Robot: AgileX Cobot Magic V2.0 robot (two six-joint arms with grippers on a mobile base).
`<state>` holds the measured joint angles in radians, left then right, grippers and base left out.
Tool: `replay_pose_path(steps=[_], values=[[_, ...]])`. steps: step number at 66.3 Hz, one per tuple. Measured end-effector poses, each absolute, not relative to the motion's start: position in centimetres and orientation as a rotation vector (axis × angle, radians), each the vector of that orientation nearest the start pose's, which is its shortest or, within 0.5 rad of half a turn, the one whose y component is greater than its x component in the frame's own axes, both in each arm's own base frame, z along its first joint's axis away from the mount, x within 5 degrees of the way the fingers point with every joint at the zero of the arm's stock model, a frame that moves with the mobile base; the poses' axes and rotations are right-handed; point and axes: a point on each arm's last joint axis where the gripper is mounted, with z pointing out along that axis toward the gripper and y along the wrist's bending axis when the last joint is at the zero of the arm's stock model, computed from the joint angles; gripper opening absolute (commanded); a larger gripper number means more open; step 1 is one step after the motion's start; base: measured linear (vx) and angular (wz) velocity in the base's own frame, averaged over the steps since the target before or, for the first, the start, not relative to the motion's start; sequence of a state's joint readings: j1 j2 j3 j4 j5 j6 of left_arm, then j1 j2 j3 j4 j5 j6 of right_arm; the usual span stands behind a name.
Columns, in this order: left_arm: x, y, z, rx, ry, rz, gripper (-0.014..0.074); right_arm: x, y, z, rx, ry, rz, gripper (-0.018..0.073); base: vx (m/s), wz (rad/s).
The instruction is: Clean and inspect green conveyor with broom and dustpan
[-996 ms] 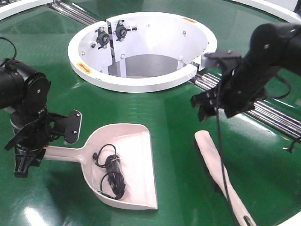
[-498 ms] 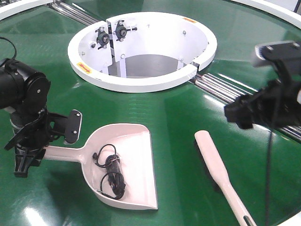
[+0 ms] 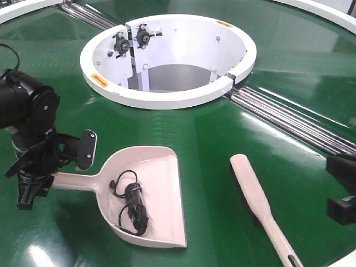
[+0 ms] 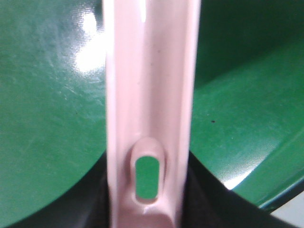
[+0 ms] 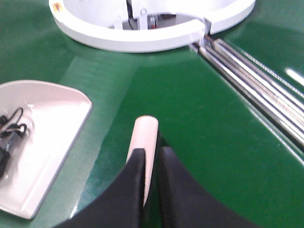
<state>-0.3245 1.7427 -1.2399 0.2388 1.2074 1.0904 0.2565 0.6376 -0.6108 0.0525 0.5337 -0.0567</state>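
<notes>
- Dustpan (image 3: 161, 186) lies flat on the green conveyor (image 3: 211, 133), on the near left part of the belt. Its open lip faces right and its handle reaches left.
- A tangle of black cable (image 3: 130, 203) sits inside the pan.
- The left gripper (image 3: 55, 173) is clamped on the end of the dustpan handle. In the wrist view its jaws press on both sides, just by the slot hole.
- The broom (image 3: 253, 186) lies back-up on the belt to the right of the dustpan and apart from it, with dark bristles showing under its left side. Its paddle end points toward the white hub (image 3: 167, 99) and its handle toward the near edge.
- The right gripper (image 5: 151, 156) hangs at the far right of the belt, clear of the broom. Its jaws are only a thin slit apart and hold nothing.
- The silver rollers (image 3: 289, 119) run from the hub toward the right edge, behind the broom.
</notes>
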Motion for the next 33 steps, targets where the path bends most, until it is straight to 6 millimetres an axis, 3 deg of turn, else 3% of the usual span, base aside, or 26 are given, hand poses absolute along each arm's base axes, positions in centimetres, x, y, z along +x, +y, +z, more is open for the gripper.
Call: replay_pose_path(steps=[10, 33], values=[[31.04, -8.32, 22.48, 2.228, 2.377, 0.303, -0.0022, 11.21, 3.19, 32.33, -0.283, 1.98, 0.185, -0.001, 0.0, 0.0], [31.04, -8.32, 22.48, 2.228, 2.377, 0.303, -0.0022, 11.14, 3.18, 32.34, -0.282, 1.977, 0.187, -0.001, 0.0, 0.0]])
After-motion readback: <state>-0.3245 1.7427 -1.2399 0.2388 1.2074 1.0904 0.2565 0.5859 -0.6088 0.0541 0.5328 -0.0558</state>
